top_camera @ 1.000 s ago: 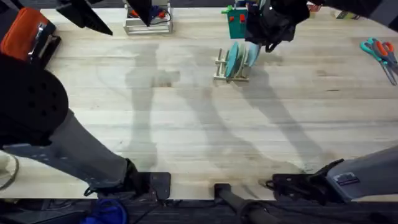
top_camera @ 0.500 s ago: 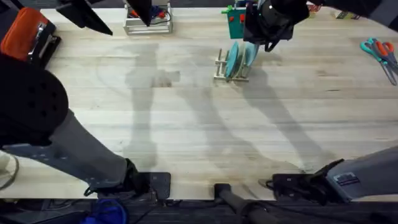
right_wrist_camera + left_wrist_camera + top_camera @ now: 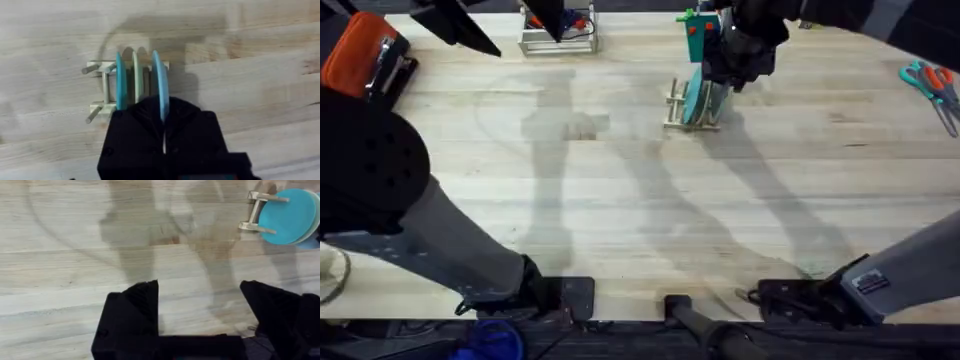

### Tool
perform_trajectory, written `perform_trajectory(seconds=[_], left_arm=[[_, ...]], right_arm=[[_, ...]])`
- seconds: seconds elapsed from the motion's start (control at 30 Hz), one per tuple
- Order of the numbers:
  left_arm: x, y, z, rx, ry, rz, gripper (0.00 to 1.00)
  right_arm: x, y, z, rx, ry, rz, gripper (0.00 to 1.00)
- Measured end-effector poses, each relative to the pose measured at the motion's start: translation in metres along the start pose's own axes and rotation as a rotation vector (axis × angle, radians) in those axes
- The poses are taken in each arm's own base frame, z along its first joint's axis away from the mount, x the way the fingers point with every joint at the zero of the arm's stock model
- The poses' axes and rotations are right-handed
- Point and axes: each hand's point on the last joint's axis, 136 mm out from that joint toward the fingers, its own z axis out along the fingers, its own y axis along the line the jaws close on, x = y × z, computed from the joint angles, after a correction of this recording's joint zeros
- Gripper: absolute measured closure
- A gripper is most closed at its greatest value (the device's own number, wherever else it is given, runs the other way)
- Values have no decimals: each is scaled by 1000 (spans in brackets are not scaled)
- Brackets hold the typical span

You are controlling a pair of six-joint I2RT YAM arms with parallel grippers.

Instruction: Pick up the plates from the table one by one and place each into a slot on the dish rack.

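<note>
The right gripper (image 3: 164,131) pinches a pale blue plate (image 3: 159,82) edge-on in the dish rack (image 3: 102,89) — the left gripper's (image 3: 200,305) fingers are spread.

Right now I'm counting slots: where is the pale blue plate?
The pale blue plate stands on edge in the dish rack, gripped by the right end effector, beside the cream plate.

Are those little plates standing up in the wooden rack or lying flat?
Standing up. The plates show edge-on between the dish rack's pegs.
</note>
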Motion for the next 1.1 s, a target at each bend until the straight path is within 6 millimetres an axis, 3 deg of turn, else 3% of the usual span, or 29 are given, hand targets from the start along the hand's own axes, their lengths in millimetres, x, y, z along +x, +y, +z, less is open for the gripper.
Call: perform_trajectory(seconds=[0.37, 0.47, 0.6, 1.1], left_arm=[[0, 0, 0, 0, 0, 0, 7], [0, 0, 0, 0, 0, 0, 7], [0, 0, 0, 0, 0, 0, 7], [0, 0, 0, -2, 0, 0, 7]], right_arm=[[2, 2, 3, -8, 13, -7, 968], [2, 2, 3, -9, 14, -6, 884], [1, 0, 3, -7, 15, -6, 684], [1, -1, 4, -6, 15, -3, 643]])
